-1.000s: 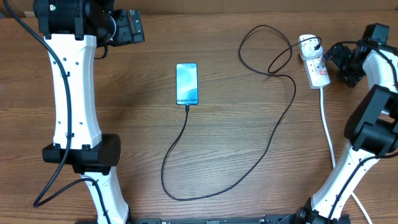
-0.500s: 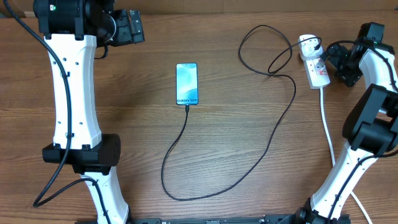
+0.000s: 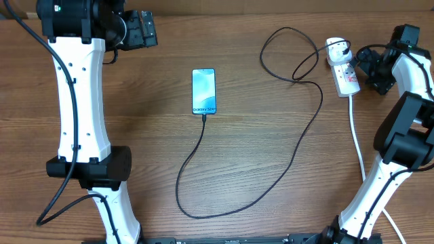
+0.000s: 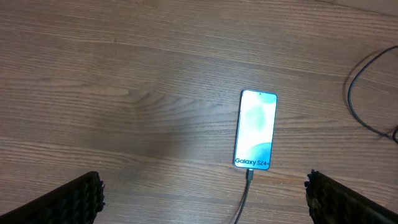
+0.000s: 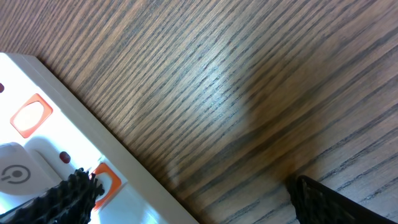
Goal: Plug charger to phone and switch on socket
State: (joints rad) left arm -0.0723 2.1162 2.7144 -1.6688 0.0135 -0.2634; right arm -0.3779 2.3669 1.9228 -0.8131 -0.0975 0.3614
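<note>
The phone [image 3: 204, 91] lies flat mid-table with its blue screen lit; it also shows in the left wrist view [image 4: 255, 129]. The black charger cable [image 3: 298, 146] has its tip in the phone's near end [image 4: 249, 176], loops across the table and reaches the plug head on the white socket [image 3: 345, 73]. My right gripper [image 3: 371, 68] is open, just right of the socket; one fingertip sits over an orange switch [image 5: 102, 180] on the white block [image 5: 43, 149]. My left gripper [image 4: 202, 196] is open, raised at the far left of the table, holding nothing.
A thick white cord [image 3: 357, 142] runs from the socket toward the right arm's base. The left arm's white links [image 3: 78, 102] stand over the table's left side. Loops of the black cable lie between phone and socket.
The right gripper stayed in place beside the socket between the earliest frame and now. Phone, cable and left arm have not moved.
</note>
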